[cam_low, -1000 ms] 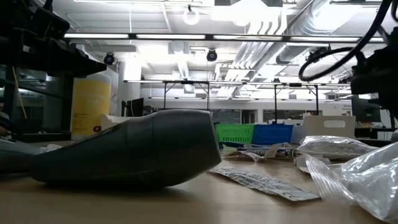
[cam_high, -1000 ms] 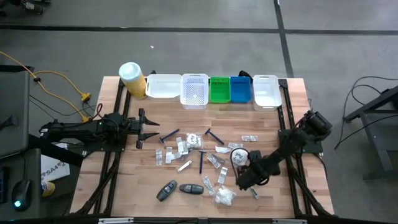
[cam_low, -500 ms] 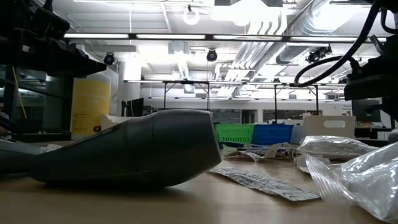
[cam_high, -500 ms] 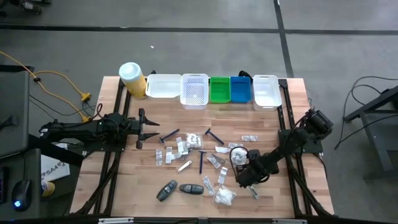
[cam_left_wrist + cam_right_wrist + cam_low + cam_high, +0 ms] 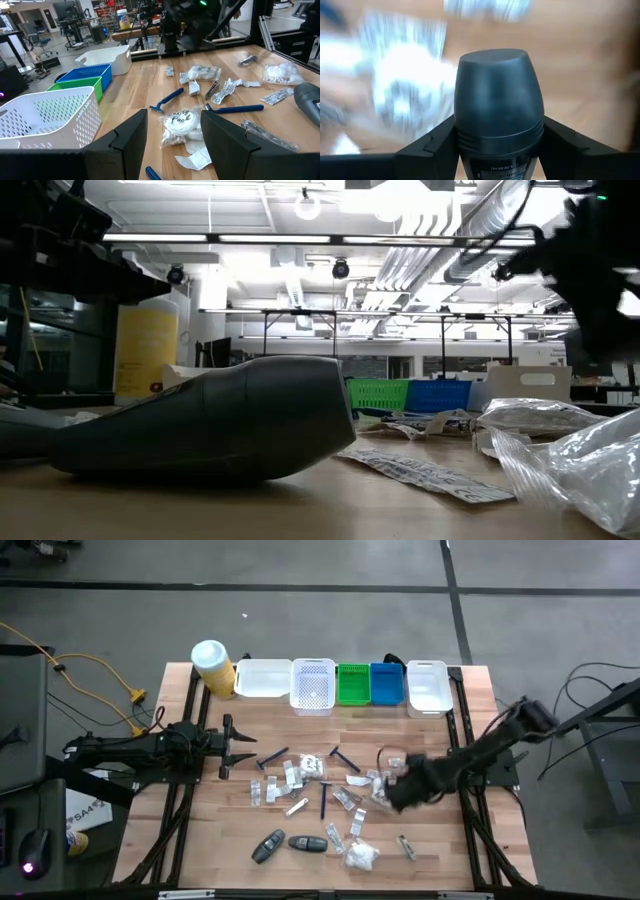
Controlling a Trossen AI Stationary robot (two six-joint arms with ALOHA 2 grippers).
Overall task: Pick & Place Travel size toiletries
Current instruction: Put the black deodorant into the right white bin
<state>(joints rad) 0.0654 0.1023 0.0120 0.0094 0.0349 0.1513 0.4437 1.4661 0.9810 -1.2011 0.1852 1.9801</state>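
Wooden table [image 5: 250,840], scattered sachets [image 5: 347,799], blue sticks [image 5: 323,800], right gripper [image 5: 392,792] jaws clamping dark roll-on bottle [image 5: 500,105], left gripper [image 5: 240,747] jaws apart.

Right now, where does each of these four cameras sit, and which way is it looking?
High view: overhead, straight down on the wooden table; both arms show.
Low view: at tabletop height, level past a dark grey rounded container; an arm blurs top right.
Left wrist view: behind the left gripper, open, facing across the table.
Right wrist view: behind the right gripper, holding a dark capped bottle.
High and left wrist views share the green plastic basket.

Grey floor [image 5: 330,625] around the wooden table [image 5: 240,825] — bright ceiling lights [image 5: 305,208], seemingly ducts — overhead.
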